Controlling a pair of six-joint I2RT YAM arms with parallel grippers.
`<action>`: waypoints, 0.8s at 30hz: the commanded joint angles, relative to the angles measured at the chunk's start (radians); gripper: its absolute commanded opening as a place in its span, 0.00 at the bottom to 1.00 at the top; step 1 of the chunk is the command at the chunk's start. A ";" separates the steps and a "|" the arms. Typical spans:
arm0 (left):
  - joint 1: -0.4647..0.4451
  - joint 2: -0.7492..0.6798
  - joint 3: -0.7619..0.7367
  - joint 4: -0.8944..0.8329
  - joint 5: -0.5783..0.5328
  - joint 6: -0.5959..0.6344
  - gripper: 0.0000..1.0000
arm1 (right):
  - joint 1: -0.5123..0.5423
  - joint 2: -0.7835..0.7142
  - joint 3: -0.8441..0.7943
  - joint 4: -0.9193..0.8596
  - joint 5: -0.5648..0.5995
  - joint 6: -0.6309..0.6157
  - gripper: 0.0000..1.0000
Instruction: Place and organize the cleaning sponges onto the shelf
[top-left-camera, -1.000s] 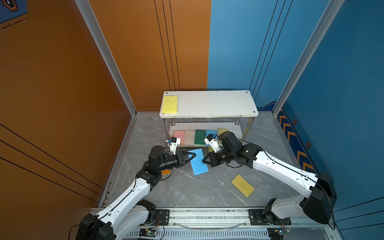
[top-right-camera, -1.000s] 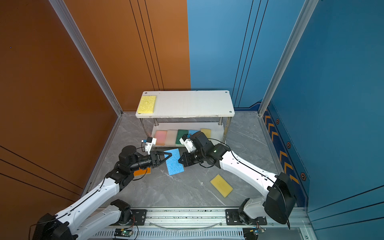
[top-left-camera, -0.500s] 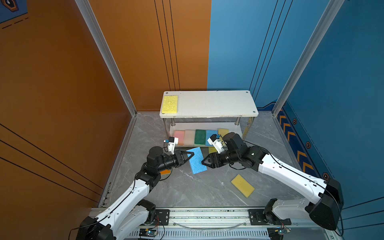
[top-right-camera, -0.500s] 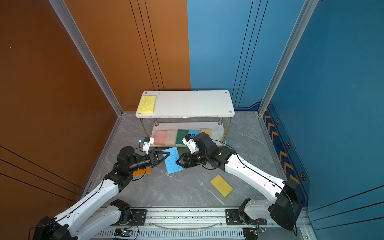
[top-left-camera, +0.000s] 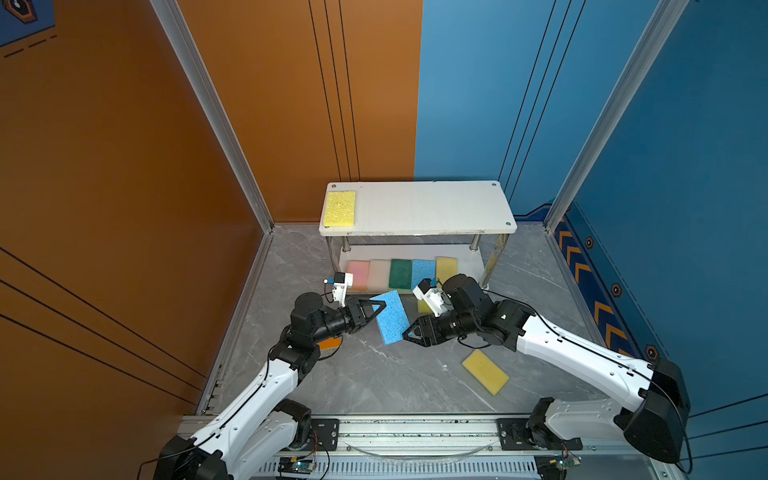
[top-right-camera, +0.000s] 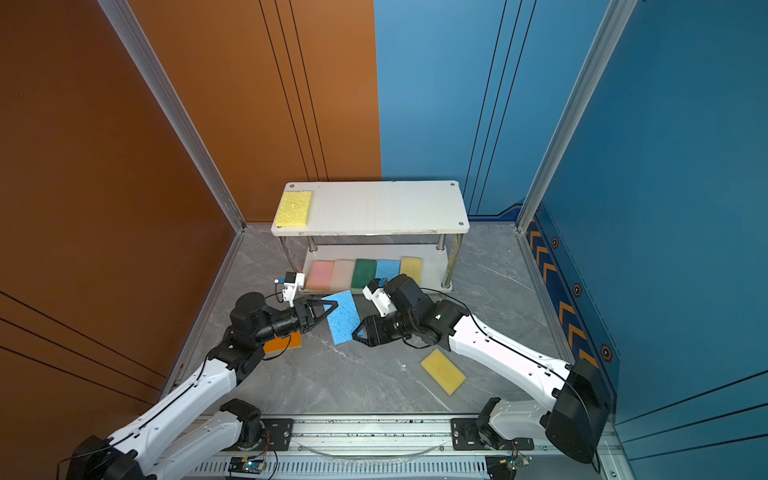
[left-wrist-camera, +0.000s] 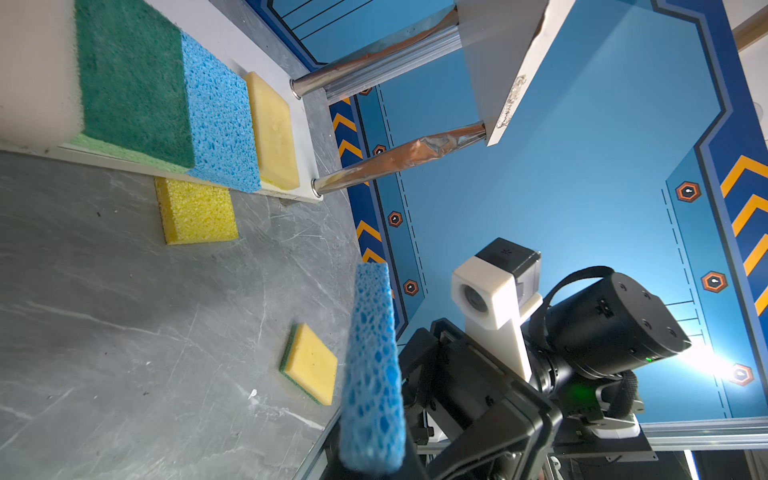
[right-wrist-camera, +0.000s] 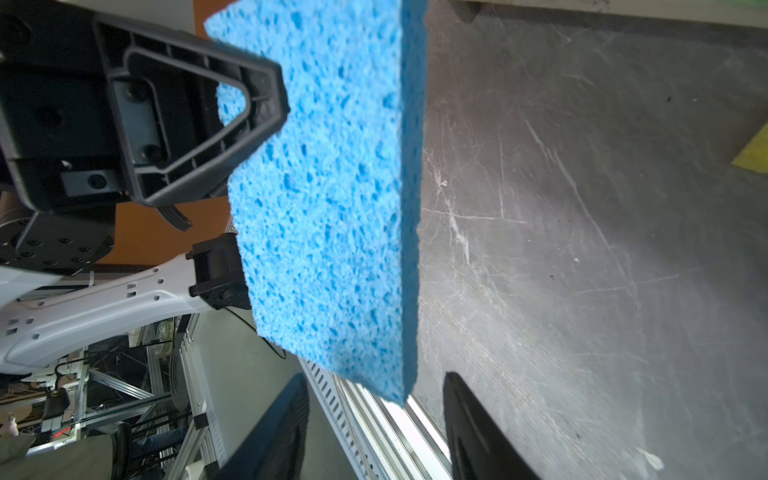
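Note:
A blue sponge hangs edge-up above the floor, and my left gripper is shut on its left end. My right gripper is open, its jaws standing either side of the sponge's near corner without touching it. The shelf stands at the back. A yellow sponge lies on its top board. Its lower board carries pink, off-white, green, blue and yellow sponges in a row.
On the grey floor lie a yellow sponge at the front right, an orange sponge partly under my left arm, and a yellow sponge against the shelf's front edge. Shiny shelf legs and walls close the back.
My right gripper has let go of the blue sponge, opened and drawn back a little. My left gripper has shut on the sponge's other end and now carries it alone.

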 joint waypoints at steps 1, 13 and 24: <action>0.006 -0.019 -0.017 0.033 0.016 -0.007 0.01 | 0.005 0.000 -0.005 0.030 0.006 0.010 0.51; 0.013 -0.026 -0.017 0.034 0.026 -0.013 0.00 | 0.004 0.020 -0.005 0.049 0.007 0.012 0.46; 0.015 -0.036 -0.021 0.034 0.028 -0.021 0.00 | 0.004 0.023 -0.018 0.077 0.000 0.024 0.38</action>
